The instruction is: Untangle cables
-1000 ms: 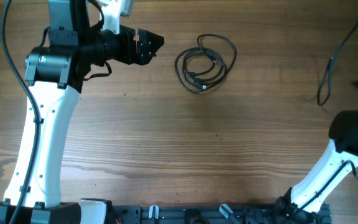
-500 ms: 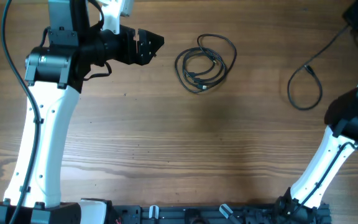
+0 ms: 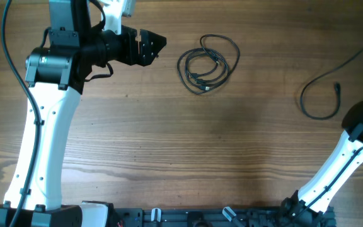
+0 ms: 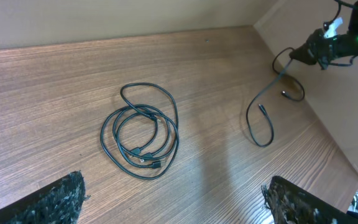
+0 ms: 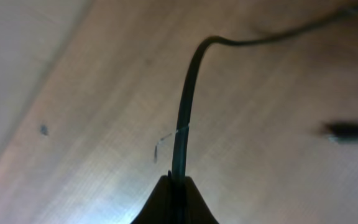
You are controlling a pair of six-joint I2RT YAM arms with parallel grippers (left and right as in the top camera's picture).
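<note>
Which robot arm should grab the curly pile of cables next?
Probably the left: the left gripper is open and close to the coiled cables, while the right gripper is far off, pinching a separate cable.

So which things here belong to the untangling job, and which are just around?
Job: coiled cable bundle; single cable, pinched in the right tool.
Just around: left arm's own thick black wire; wooden table.

Wood-grain table (image 3: 232, 139); pale beige wall panels (image 4: 104, 18) along far and side edges.
</note>
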